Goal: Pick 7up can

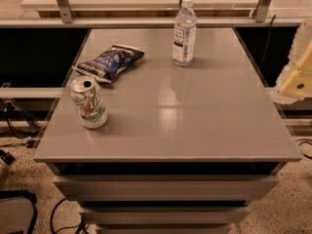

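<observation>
Far left of the gripper (296, 79), whose state is unclear, stands the 7up can (89, 103).

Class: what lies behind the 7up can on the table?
A dark blue snack bag lies flat just behind the 7up can; a water bottle stands farther back. The can hides the table strip behind its base. The end effector hangs at the right edge.

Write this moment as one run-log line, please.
claw: right edge of view, away from can | 7up can: standing, front-left, not held | snack bag: behind can | water bottle: rear
</observation>
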Robot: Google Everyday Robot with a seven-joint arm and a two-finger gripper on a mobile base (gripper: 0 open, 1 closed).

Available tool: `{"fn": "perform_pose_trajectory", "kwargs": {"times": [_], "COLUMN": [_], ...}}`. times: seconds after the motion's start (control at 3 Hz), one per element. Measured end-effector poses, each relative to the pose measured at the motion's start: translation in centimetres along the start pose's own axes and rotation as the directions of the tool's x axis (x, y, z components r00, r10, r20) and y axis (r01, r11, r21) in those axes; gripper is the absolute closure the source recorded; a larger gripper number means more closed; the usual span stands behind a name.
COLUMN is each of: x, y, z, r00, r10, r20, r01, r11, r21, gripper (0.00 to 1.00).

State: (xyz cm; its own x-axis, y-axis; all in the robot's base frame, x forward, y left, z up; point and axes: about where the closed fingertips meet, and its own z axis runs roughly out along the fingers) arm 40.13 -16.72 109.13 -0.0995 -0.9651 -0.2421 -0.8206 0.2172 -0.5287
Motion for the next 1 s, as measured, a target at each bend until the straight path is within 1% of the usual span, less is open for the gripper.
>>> {"fn": "perform_pose_trajectory", "kwargs": {"times": [0.33, 0.67, 1.0], "x": [0.0, -1.3, -3.5], "y": [0.0, 0.1, 0.0], "z": [0.0, 0.8, 3.4], "r00": [1.000, 0.997, 0.979], "r10": [0.000, -0.015, -0.026], "r20": [0.000, 0.074, 0.201], "r01": [0.000, 0.015, 0.038], "r11": [1.0000, 0.9998, 0.9975], "r21": [0.000, -0.011, -0.059], "gripper": [0.00, 0.00, 0.00]}}
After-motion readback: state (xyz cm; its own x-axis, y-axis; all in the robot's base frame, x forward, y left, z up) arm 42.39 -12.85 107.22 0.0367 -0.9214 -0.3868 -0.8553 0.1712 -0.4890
